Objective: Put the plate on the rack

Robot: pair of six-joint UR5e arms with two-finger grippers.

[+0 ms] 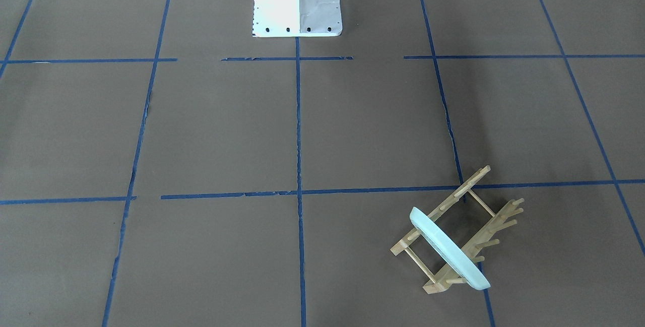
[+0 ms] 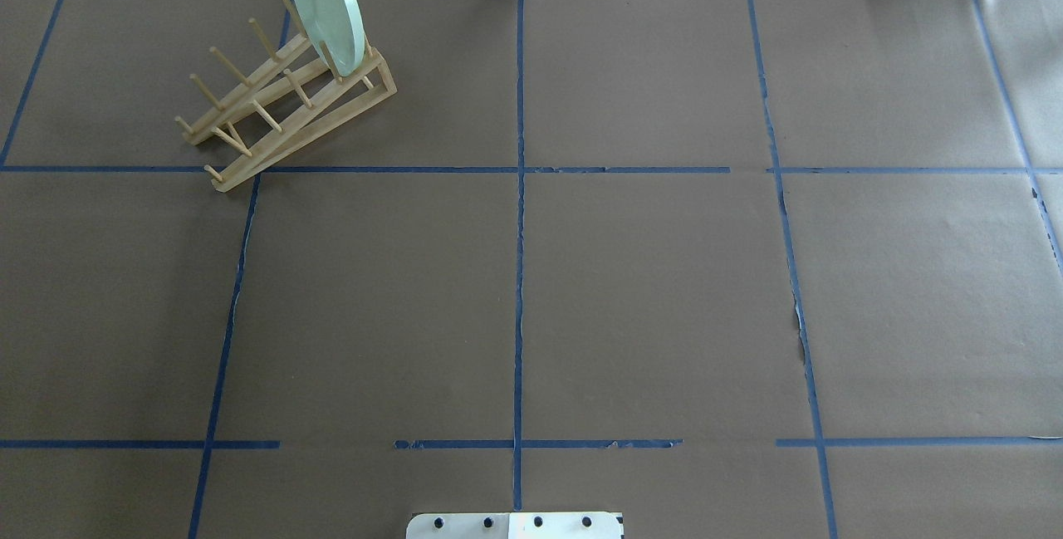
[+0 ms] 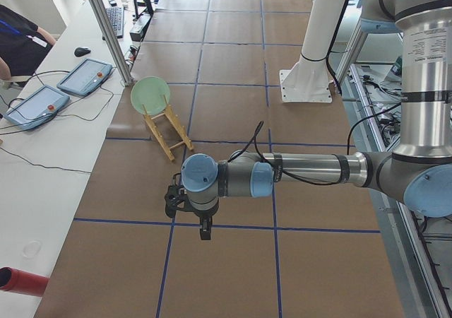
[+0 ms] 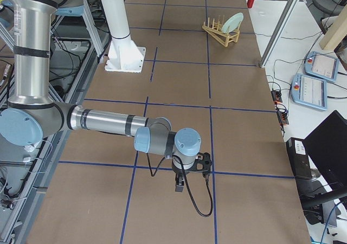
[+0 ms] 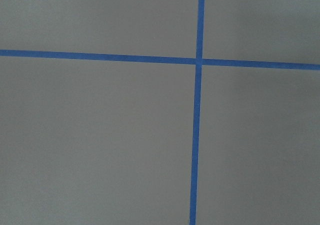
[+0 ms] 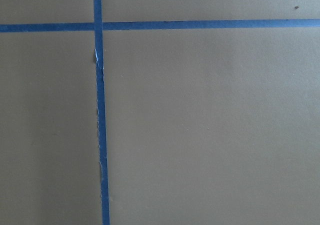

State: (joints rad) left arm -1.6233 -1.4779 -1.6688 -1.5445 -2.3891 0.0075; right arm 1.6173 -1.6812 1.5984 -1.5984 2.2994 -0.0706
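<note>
The rack [image 2: 332,124] stood on the far left section of the table [image 2: 648,290], as the robot faces it. In the overhead view its long axis ran diagonally, from near-left to far-right. The plate [image 2: 326,7] stood on edge in the slot at the rack's far end, set across both rails between the pegs. Its plane lay crosswise to the rack's long axis, and its broad face pointed back along the row of vacant pegs. The plate leaned slightly off vertical. The left claw [image 3: 205,232] and the right claw [image 4: 179,187] hung over blue tape lines [image 2: 519,273], well apart from the rack. Whether either claw was released or clenched could not be told.
</note>
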